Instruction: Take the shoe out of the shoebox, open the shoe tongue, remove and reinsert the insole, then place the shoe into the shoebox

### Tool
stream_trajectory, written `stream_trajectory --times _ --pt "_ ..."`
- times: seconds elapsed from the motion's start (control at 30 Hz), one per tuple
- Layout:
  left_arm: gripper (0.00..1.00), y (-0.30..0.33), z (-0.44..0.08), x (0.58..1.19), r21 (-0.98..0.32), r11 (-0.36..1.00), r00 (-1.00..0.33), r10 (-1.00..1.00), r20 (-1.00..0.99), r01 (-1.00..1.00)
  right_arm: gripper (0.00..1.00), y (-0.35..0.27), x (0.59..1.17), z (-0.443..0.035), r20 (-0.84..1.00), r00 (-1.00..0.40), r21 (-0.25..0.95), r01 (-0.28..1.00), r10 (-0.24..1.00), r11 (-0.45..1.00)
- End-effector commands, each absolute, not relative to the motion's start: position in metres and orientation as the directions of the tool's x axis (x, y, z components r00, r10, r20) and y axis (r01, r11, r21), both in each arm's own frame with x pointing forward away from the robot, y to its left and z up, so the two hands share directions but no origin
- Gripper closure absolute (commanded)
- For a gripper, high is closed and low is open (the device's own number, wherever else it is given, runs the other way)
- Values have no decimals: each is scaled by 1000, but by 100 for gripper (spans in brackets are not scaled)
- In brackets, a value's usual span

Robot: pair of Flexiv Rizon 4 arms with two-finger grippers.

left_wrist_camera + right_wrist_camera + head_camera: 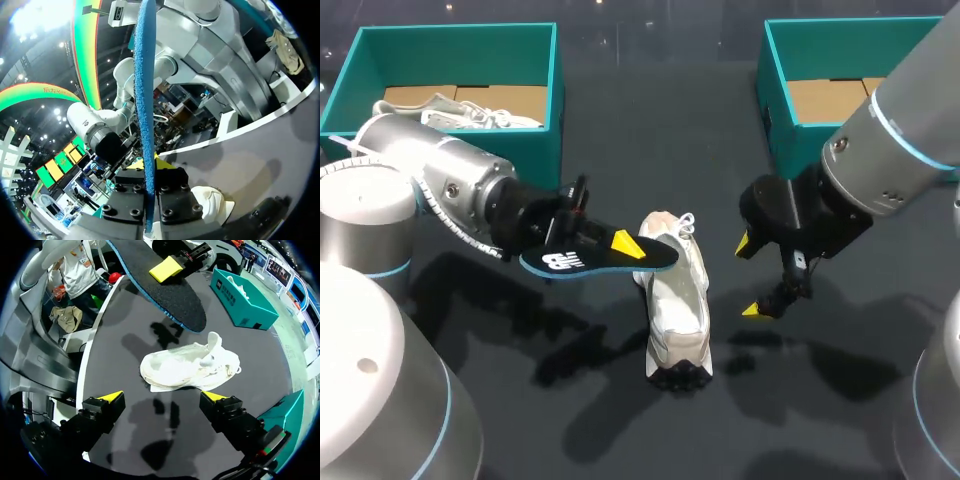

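A white shoe lies on the dark table, its tongue pulled up. Just left of it and above the table, my left gripper is shut on a black insole with a blue edge, whose tip hangs over the shoe's opening. In the left wrist view the insole stands edge-on between the fingers. My right gripper hangs open to the right of the shoe, with nothing between its fingers.
A teal shoebox at the back left holds another white shoe. A second teal shoebox stands at the back right, partly behind my right arm.
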State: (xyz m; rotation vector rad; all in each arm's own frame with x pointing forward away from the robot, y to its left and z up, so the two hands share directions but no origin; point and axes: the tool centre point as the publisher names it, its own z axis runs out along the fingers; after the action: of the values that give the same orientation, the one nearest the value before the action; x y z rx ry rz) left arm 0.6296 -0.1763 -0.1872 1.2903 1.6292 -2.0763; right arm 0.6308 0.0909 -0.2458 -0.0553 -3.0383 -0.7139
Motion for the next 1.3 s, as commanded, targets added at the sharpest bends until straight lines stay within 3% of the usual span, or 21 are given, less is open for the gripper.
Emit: stream_trajectory --times 0.03,0.53,1.3 --pt "100 -179 -190 633 -686 -394 -595 341 -727 612 0 95 634 -248 32 -999 440 41 30 897" --pt "100 -171 -205 595 -783 -426 -756 282 -591 453 0 95 624 -289 -22 -997 502 -74 -73 862" --pt "100 -173 -209 590 -808 -395 -796 248 -552 437 0 104 621 -309 -15 -993 462 -108 -114 880"
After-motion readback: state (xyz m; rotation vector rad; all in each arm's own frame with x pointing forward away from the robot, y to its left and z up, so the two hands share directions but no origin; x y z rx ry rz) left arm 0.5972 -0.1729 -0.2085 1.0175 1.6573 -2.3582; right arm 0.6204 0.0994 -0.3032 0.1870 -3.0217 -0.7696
